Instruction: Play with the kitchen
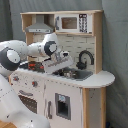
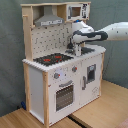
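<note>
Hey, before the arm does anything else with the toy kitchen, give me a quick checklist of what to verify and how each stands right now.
1. Gripper over the countertop, near the sink: ok.
2. Fingers open or shut: cannot tell.
3. Black faucet upright, apart from the arm: ok.
4. Oven door closed: ok.
5. Hob bare of loose items in the second exterior view: ok.
6. Anything held in the gripper: cannot tell.
</note>
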`<state>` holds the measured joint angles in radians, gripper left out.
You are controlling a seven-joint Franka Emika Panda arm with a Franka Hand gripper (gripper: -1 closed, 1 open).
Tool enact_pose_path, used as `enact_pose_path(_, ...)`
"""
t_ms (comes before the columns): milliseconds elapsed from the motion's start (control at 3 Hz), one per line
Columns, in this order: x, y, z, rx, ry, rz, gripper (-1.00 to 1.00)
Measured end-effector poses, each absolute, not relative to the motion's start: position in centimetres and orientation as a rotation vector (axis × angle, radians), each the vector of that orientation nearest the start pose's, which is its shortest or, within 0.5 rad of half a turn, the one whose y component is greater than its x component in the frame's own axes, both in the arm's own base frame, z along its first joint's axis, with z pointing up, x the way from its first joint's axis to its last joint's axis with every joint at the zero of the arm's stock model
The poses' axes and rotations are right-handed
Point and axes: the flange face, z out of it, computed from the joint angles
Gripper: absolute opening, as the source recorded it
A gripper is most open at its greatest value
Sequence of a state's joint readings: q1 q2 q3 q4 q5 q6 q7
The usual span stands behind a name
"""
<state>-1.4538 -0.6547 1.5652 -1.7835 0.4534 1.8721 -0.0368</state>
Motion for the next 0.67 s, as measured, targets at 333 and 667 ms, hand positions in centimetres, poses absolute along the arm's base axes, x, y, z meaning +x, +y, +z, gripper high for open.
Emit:
enact_pose_path(333,55.0,24.7,52.5,-3.33,-0.164,-0.258,-1.0)
enact_pose_path(667,54.3,23.3,53.4,-3.343,-0.11,-0.154,-1.0)
